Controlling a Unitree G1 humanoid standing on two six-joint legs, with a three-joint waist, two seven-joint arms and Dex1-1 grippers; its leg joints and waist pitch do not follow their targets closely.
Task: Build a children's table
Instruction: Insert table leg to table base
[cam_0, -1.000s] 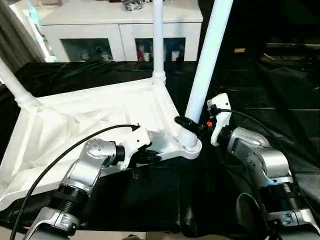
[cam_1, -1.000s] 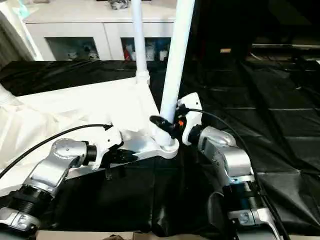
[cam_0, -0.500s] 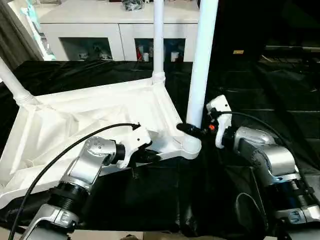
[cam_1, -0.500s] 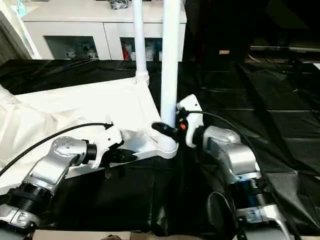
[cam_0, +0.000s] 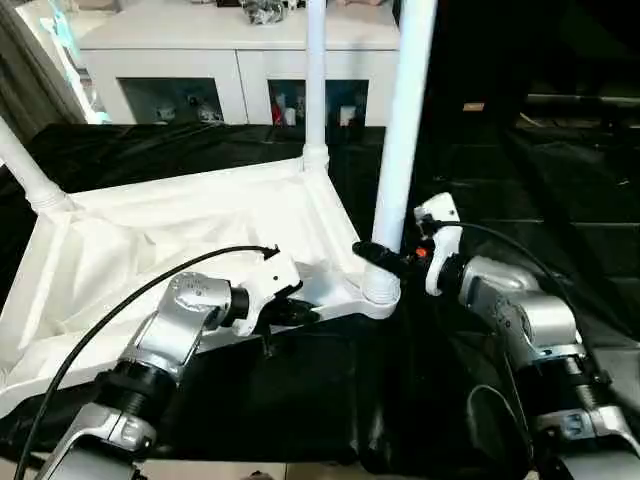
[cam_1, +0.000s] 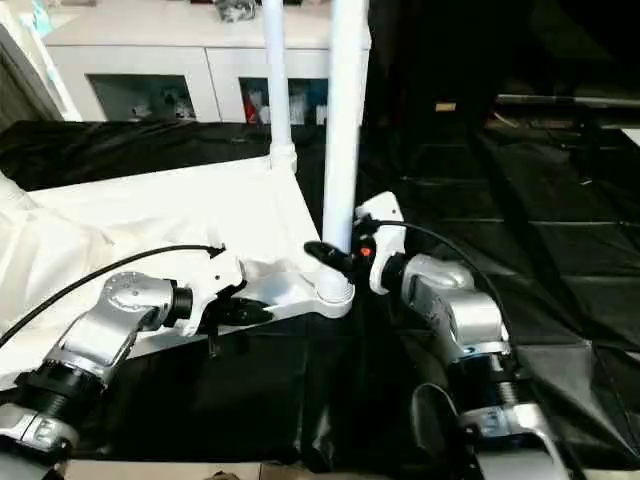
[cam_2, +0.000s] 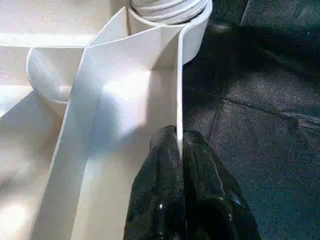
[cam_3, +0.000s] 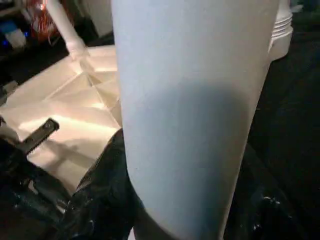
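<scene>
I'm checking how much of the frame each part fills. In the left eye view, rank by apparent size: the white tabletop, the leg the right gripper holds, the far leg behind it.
1. Tabletop, largest.
2. Leg in the right gripper.
3. Far leg, which looks thinner, though it stands farther from the camera, so true size is unsure.
</scene>
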